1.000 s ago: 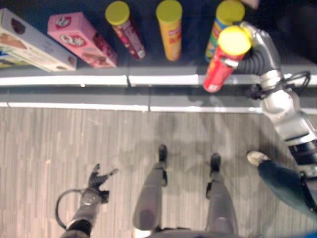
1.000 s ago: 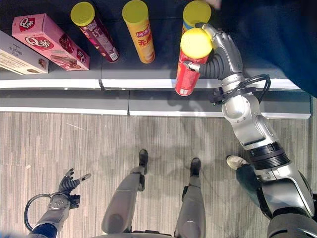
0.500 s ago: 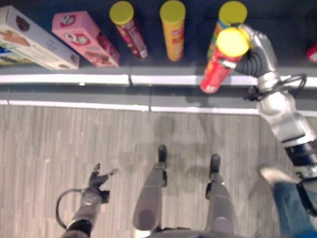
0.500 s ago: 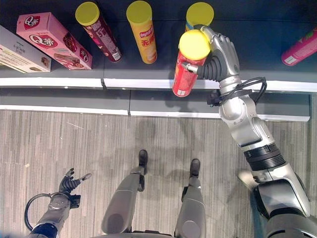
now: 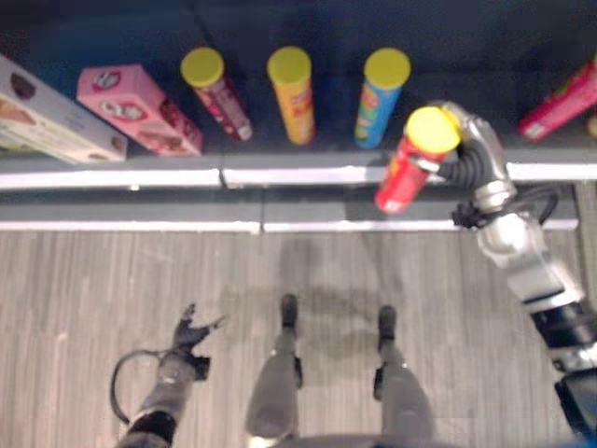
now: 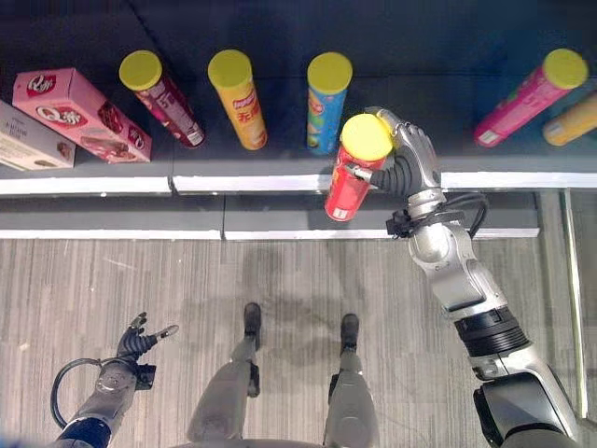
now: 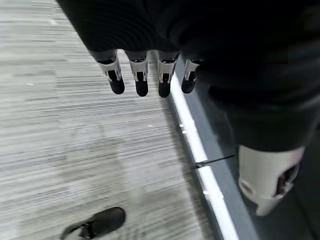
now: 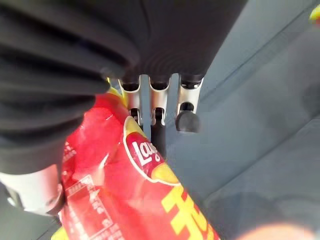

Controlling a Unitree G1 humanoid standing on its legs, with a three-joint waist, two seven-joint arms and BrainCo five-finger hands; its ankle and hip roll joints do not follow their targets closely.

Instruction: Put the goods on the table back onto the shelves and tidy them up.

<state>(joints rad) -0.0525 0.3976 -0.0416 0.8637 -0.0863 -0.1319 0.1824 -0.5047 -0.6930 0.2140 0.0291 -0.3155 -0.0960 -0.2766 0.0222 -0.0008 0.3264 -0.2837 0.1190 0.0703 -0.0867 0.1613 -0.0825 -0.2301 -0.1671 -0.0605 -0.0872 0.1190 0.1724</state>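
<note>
My right hand (image 6: pixel 409 166) is shut on a red chip can with a yellow lid (image 6: pixel 354 175), held tilted over the front edge of the dark shelf (image 6: pixel 280 182). In the right wrist view its fingers (image 8: pixel 160 105) curl round the red can (image 8: pixel 145 195). On the shelf behind stand a maroon can (image 6: pixel 159 93), a yellow can (image 6: pixel 238 98) and a blue can (image 6: pixel 326 98), all with yellow lids. My left hand (image 6: pixel 140 341) hangs low over the floor at the lower left, fingers (image 7: pixel 140 80) relaxed and holding nothing.
A pink box (image 6: pixel 79 112) and a pale box (image 6: pixel 28 140) lie at the shelf's left. A pink can (image 6: pixel 527 93) and an orange can (image 6: pixel 569 119) lie at the right. Grey plank floor (image 6: pixel 280 280) runs in front of the shelf.
The camera has shifted, bringing more of the shelf's right side into view. My right hand still holds the red can at the shelf's edge. The person's leg and shoe are gone.
</note>
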